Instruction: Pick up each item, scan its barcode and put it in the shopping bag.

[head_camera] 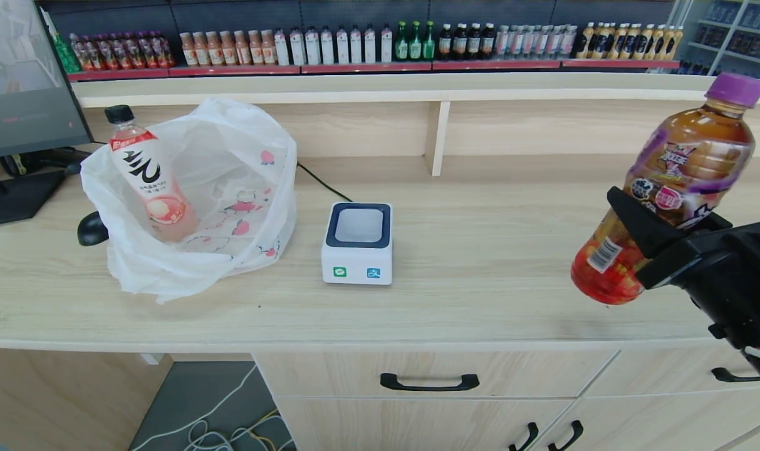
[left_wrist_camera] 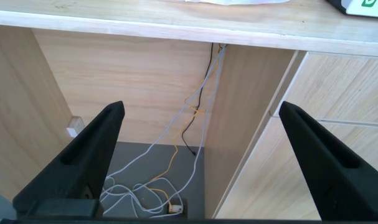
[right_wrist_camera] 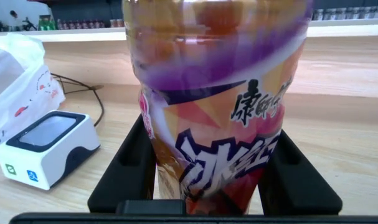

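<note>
A: Holding what, where?
B: The right pincer (head_camera: 644, 230) grips the bottle (head_camera: 690, 166), tilted, raised right of the scanner (head_camera: 358, 243). Its barcode (head_camera: 604, 254) is exposed, likely for scanning.
A: And the left pincer (left_wrist_camera: 201, 111)?
B: Wide, empty, well below the scanner.

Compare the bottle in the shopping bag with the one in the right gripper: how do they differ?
The bagged bottle has a black cap, the held bottle a purple one. The bagged bottle's drink is pale pink, the held bottle's amber-brown. The bagged bottle leans inside the shopping bag, ungripped; the held bottle tilts in the right gripper. Both are capped, labelled drink bottles.
</note>
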